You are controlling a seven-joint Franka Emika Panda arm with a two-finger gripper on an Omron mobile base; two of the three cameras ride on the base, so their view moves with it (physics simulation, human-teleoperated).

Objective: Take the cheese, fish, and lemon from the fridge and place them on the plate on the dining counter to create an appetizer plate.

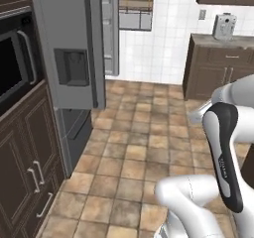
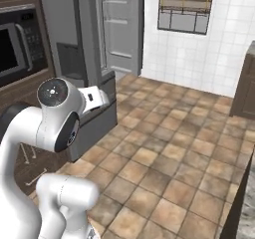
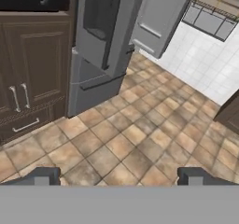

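The tall grey fridge (image 1: 74,43) (image 2: 74,34) (image 3: 100,27) stands ahead on the left, with a dark dispenser panel on its partly open left door. Its right door (image 1: 110,29) (image 2: 122,29) (image 3: 161,10) is swung open, and the pale shelf bins on it show. My gripper (image 3: 119,177) is open and holds nothing. It hangs over the tiled floor, a good way short of the fridge. A sliver of the dining counter (image 2: 247,208) shows at the lower right. The cheese, fish, lemon and plate are out of view.
A black microwave (image 1: 10,63) sits in dark wood cabinets (image 1: 25,172) left of the fridge. A wall counter (image 1: 223,41) with a small grey appliance (image 1: 224,26) stands at the far right. A window (image 2: 184,9) is in the tiled back wall. Brown floor tiles (image 1: 139,148) lie open ahead.
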